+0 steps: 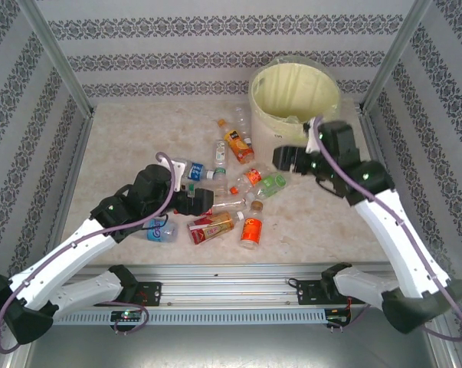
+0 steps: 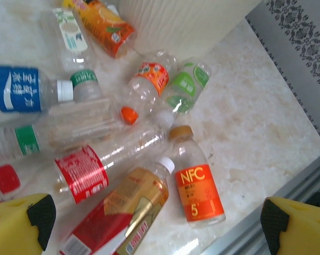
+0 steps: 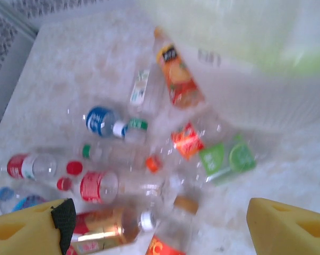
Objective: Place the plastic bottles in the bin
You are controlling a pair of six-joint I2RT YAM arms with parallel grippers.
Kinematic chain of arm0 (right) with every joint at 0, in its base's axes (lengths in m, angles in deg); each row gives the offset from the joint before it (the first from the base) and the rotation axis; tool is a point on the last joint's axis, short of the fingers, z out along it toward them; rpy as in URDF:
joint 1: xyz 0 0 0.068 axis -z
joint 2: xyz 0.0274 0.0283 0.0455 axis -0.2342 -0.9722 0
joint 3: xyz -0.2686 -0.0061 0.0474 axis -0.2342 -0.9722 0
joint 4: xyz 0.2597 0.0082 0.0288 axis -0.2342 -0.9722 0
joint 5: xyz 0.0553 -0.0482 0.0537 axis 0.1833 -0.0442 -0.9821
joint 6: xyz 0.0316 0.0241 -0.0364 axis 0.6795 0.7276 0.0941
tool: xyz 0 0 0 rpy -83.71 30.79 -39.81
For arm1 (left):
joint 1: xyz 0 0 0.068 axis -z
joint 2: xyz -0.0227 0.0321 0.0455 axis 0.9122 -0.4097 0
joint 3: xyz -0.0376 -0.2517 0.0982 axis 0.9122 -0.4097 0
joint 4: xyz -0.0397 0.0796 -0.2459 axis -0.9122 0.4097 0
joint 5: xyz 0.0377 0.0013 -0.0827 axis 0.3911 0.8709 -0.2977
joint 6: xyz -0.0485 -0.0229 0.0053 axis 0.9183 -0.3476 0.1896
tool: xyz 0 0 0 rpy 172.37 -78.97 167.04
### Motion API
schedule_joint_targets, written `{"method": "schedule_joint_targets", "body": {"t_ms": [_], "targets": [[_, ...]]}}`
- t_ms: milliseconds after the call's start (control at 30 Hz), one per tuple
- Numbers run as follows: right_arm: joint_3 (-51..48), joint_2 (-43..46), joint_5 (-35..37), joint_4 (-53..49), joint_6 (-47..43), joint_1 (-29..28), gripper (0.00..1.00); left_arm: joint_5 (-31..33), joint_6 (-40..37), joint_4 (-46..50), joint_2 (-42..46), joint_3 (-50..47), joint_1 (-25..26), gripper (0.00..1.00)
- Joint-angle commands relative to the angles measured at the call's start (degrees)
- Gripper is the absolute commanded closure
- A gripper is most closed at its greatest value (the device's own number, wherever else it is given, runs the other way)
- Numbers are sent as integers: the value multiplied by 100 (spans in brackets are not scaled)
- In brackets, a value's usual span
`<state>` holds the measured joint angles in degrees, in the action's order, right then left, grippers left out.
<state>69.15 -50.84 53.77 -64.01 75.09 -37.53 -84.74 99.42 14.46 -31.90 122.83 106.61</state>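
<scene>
Pale marbled table [image 1: 123, 153], cream bin [image 1: 292, 90] at far right, left gripper [image 1: 202, 201] spread wide and empty over the near bottles, right gripper [image 1: 286, 159] parted and empty beside the bin's near side, plastic bottles [image 1: 270, 184] scattered mid-table, outside the bin

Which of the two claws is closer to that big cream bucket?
Right. The right gripper hovers just by the near wall of the bin. The left gripper is farther away, over the bottles.

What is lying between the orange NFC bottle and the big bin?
Between the NFC bottle and the bin, the left wrist view shows two clear bottles side by side: a green-label bottle and an orange-label bottle.
</scene>
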Motion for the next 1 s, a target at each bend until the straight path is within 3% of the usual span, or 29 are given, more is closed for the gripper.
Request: {"method": "schedule_joint_targets", "body": {"t_ms": [0, 333, 633, 967], "targets": [[-930, 602, 386, 425, 609, -352, 16, 130, 508, 230, 193, -252, 235, 0], [-3299, 1909, 22, 1328, 2004, -856, 16, 26, 990, 1, 98, -751, 599, 0], [-4323, 1650, 343, 2161, 3125, -1564, 16, -96, 915, -455, -66, -945, 793, 0], [-4850, 1232, 294, 2959, 3735, -1882, 17, -300, 818, -921, -51, -1197, 865, 0]]}}
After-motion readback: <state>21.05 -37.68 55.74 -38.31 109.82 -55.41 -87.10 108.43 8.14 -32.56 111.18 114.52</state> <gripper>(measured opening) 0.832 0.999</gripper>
